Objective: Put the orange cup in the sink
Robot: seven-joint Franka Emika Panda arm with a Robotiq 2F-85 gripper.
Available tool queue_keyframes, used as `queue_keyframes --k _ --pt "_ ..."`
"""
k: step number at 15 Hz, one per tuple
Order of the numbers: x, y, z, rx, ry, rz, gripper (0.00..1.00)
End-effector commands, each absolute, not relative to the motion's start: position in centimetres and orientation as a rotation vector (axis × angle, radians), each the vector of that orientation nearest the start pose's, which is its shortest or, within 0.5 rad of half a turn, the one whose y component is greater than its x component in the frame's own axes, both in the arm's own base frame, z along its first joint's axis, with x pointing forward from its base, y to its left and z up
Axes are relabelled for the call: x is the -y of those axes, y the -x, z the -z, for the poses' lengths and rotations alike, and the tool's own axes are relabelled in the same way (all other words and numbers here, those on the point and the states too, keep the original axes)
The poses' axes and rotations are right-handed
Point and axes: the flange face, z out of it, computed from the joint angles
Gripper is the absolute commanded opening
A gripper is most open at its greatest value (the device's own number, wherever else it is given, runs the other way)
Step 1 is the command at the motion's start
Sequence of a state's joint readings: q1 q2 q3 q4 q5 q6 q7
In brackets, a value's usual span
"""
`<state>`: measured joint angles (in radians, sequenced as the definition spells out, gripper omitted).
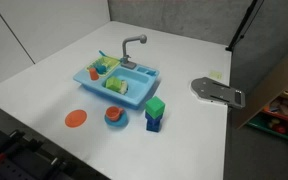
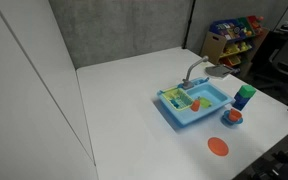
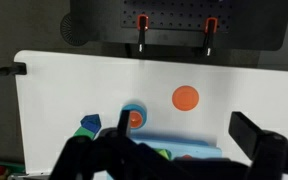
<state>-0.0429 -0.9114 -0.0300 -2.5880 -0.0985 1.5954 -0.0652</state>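
Note:
The light blue sink (image 1: 134, 80) with a grey faucet (image 1: 132, 45) stands mid-table; it also shows in the other exterior view (image 2: 212, 108) and at the bottom of the wrist view (image 3: 184, 142). A small orange-red piece (image 2: 196, 103), seemingly the orange cup, lies inside the sink among green and yellow toys; a bit of it shows in the wrist view (image 3: 184, 157). My gripper (image 3: 169, 150) shows only in the wrist view. It is open and empty, high above the sink's edge.
A flat orange disc (image 1: 75, 118) and a round orange-and-blue bowl piece (image 1: 114, 116) lie in front of the sink. Stacked green and blue blocks (image 1: 155, 113) stand beside them. A grey flat fixture (image 1: 216, 91) sits at the table edge.

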Motion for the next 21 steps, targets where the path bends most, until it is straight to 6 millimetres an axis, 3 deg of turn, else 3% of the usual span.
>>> queue_keyframes --k 1,4,7,14,21 --pt "3.1 -26.9 -52.0 0.018 3.208 -0.139 1.00" --pt "3.0 -28.0 -51.5 -0.025 3.221 -0.163 1.00" --pt "2.4 -30.3 -50.6 -0.090 3.236 -0.171 1.00" --pt "-0.4 -38.0 -47.9 -0.238 3.254 -0.172 1.00" --pt "-3.2 -45.4 -44.7 -0.239 3.205 -0.106 1.00"
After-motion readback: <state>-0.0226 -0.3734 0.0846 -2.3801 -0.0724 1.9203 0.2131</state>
